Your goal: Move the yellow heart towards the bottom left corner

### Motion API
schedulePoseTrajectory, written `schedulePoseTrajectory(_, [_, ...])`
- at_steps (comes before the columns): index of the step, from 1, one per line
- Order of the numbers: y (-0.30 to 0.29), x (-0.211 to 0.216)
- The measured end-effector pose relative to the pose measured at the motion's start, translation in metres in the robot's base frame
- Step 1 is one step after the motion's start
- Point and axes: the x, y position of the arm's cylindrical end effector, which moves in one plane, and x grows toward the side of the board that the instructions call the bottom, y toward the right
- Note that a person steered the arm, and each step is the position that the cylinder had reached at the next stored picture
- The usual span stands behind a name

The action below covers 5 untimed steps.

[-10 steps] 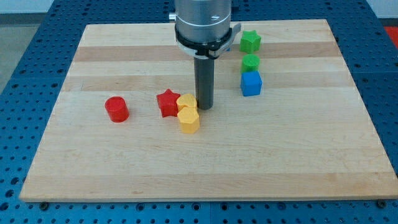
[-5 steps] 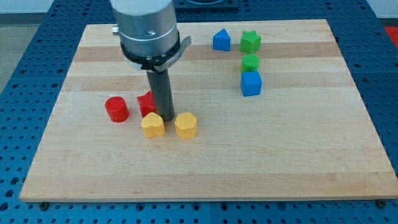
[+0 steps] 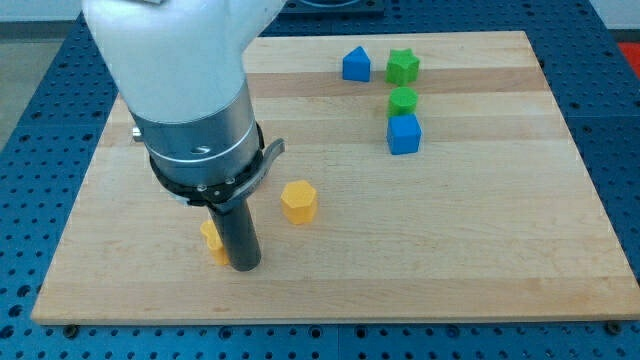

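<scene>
my tip touches the right side of the yellow heart, near-left on the board | no pincer fitted; yellow hexagon sits apart, right

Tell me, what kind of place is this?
Probably a robot lab or test bench. A wooden board lies on a blue table full of little holes, and small toy-like blocks sit on it, like the yellow hexagon block. My tip is touching the yellow heart.
</scene>
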Motion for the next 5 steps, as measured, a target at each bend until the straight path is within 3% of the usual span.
schedulePoseTrajectory(5, [-0.017, -0.033])
